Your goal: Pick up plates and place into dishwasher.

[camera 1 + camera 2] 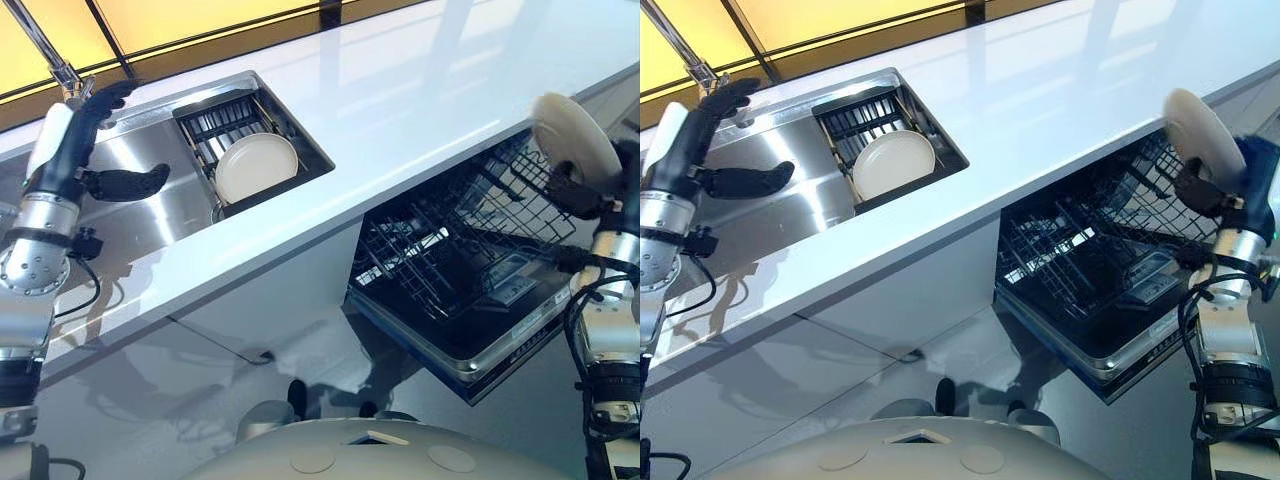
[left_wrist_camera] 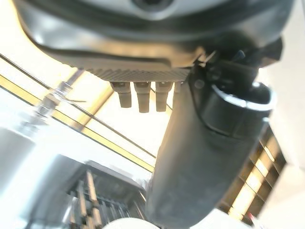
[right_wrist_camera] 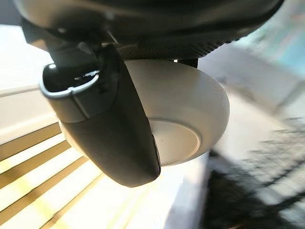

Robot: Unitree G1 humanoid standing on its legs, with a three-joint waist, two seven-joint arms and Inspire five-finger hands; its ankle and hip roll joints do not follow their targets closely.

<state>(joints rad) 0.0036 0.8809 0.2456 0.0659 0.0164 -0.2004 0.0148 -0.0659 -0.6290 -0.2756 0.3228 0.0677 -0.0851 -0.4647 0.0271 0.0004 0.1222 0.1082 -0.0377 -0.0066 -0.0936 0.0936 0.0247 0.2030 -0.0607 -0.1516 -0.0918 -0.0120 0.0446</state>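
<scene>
A glossy white counter [image 1: 420, 90] runs across in front of me, amber-lit panels behind it; at the far left my left hand [image 1: 85, 150] hovers over the steel sink [image 1: 150, 190], fingers straight and apart, thumb out; beside it one pale plate [image 1: 256, 167] leans in the sink's dark rack [image 1: 225, 115]; below the counter's edge the dishwasher's wire basket [image 1: 450, 250] stands pulled out; above it my right hand [image 1: 1200, 195] is clamped on a second plate [image 1: 1202, 135], thumb across what looks like its underside.
</scene>
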